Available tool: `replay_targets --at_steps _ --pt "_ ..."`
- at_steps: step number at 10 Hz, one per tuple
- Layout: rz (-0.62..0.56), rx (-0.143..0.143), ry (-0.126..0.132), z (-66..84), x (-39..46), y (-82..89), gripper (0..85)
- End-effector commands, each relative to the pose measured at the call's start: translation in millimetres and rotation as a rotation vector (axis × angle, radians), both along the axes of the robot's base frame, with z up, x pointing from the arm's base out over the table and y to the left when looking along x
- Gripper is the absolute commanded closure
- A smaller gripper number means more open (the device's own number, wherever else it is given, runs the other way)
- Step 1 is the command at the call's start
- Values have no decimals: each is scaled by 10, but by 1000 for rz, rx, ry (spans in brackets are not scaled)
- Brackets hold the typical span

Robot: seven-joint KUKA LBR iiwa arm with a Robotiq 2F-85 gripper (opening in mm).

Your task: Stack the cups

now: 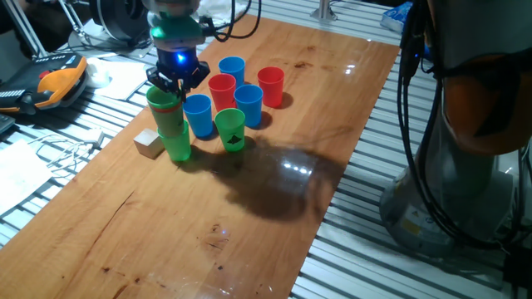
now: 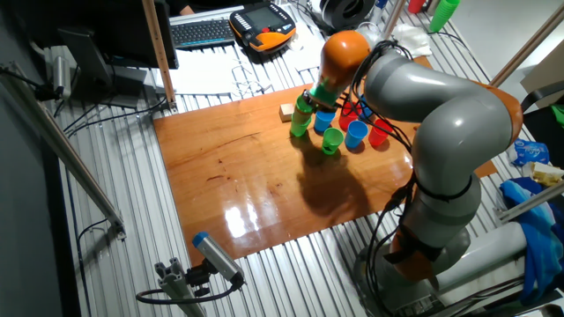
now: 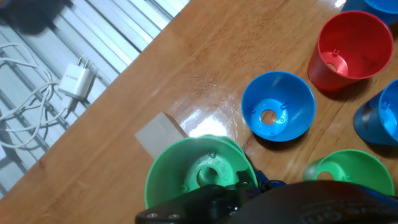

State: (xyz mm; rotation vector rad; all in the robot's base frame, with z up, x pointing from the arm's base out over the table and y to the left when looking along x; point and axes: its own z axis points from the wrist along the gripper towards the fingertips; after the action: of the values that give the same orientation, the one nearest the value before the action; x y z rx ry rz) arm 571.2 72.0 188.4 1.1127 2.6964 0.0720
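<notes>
A tall stack of green tapered plastic cups [image 1: 172,124] stands upright on the wooden worktop [image 1: 191,232] near one long edge, just beside a small pale wooden cube [image 1: 149,143]. The two-finger gripper [image 1: 176,81] sits right at the stack's rim, one finger apparently reaching inside the top cup (whether it is clenched on the rim I cannot tell). Close by stand a single green cup with a dark side mark [image 1: 231,129], three blue cups [image 1: 199,115] and two red cups [image 1: 271,86], all upright, clustered toward the far end
</notes>
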Motion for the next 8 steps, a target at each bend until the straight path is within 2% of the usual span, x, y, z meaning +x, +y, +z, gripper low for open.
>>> replay_targets --at_steps 1,5,8 --pt "1 -2 -7 -53 4 1 850" --pt "19 -12 -36 -226 34 -73 850" --pt "10 -13 -41 -338 49 -64 850"
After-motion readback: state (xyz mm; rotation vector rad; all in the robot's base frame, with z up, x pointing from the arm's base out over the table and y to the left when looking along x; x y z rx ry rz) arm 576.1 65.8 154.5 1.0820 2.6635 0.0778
